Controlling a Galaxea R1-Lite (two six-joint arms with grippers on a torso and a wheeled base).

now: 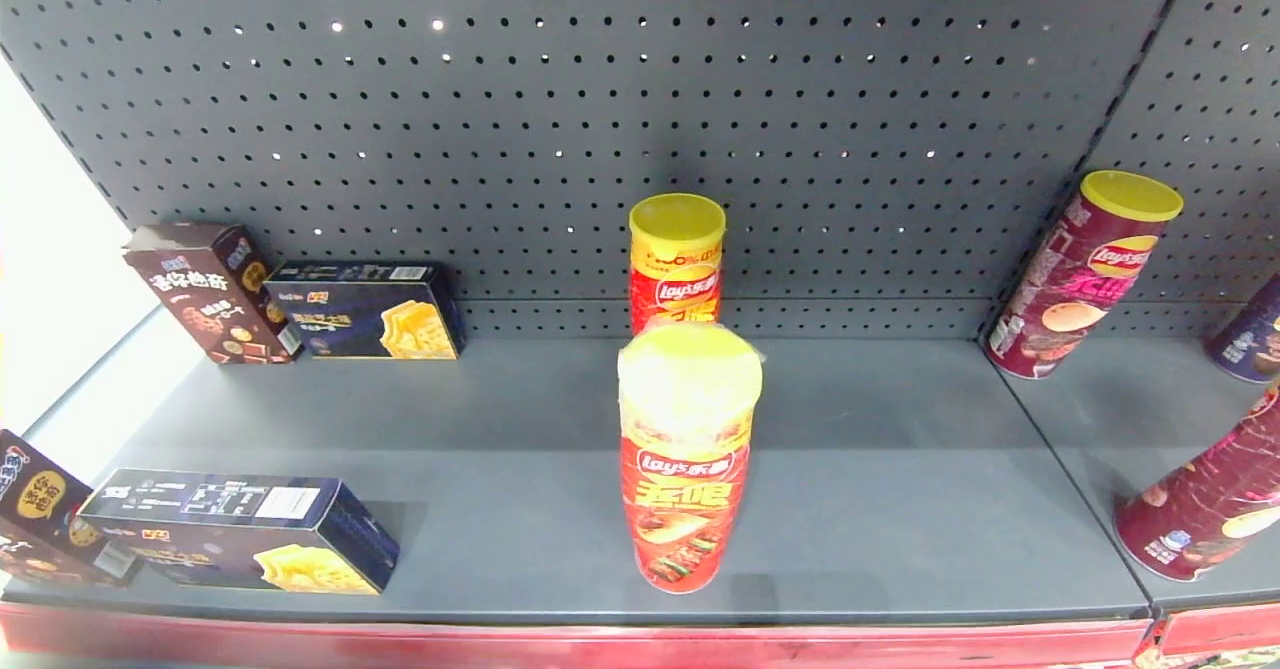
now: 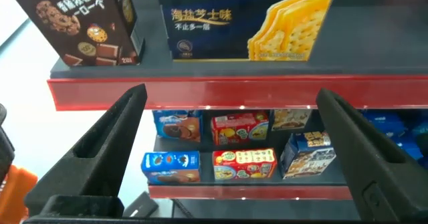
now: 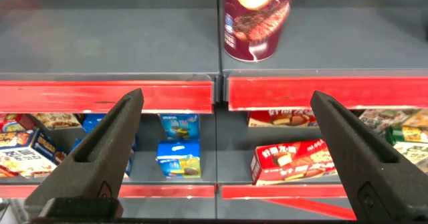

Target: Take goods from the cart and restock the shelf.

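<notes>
Hanging spread and empty before the shelf [image 1: 500, 469], the left claw [image 2: 231, 93] faces the blue box [image 1: 240, 534] at 8 o'clock, the right claw [image 3: 227, 95] the maroon can [image 1: 1200, 509] at 4 o'clock.

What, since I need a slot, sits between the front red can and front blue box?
Bare shelf, head view, between front red can and front blue box.
</notes>
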